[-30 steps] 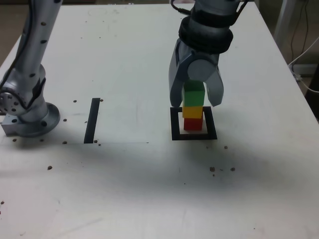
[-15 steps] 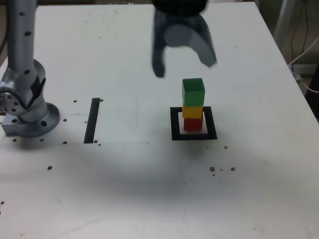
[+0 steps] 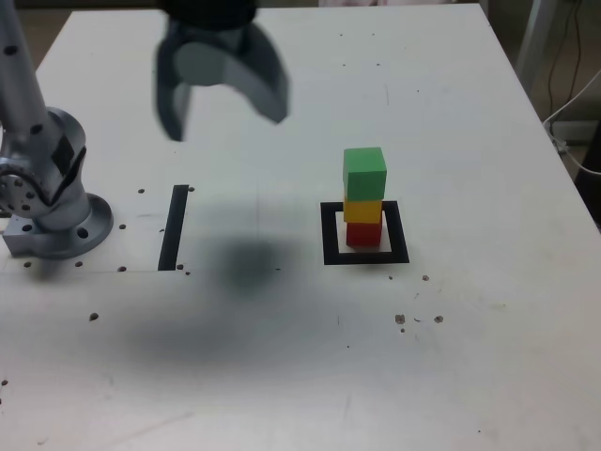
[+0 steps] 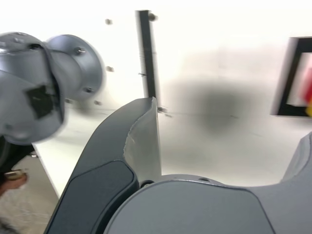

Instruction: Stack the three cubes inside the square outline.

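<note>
Cubes are all stacked already: in the exterior view the red cube (image 3: 364, 233) is seen at the bottom, the yellow cube (image 3: 363, 209) on it, and the green cube (image 3: 364, 173) on top, the whole tower standing inside the square outline (image 3: 365, 256). The green one looks nudged slightly toward the exterior view's right and a touch twisted against the yellow, so the stack is probably a bit wobbly. The gripper (image 3: 223, 103) is shown up high and well apart from the tower, over toward the exterior view's left, jaws spread wide with nothing between them. Below it the straight black tape strip (image 3: 174, 226) and the arm's base (image 3: 52, 202) can be made out on the white table (image 3: 282, 376), plus a soft shadow.

In the wrist view one dark finger (image 4: 131, 151) is seen up close, the tape strip (image 4: 146, 53) beyond it, the base (image 4: 46, 85) blurred off to one side. Only a corner of the outline (image 4: 292, 78) is caught at the frame edge, with a smear of red and yellow inside it; the green block isn't visible there.

Handling-wise, these are judged to be light, rigid, matte blocks, not slippery. If one had to be re-gripped, it would best be pinched on two opposite flat side faces, mid-height, without bumping its neighbours. The task looks done.
</note>
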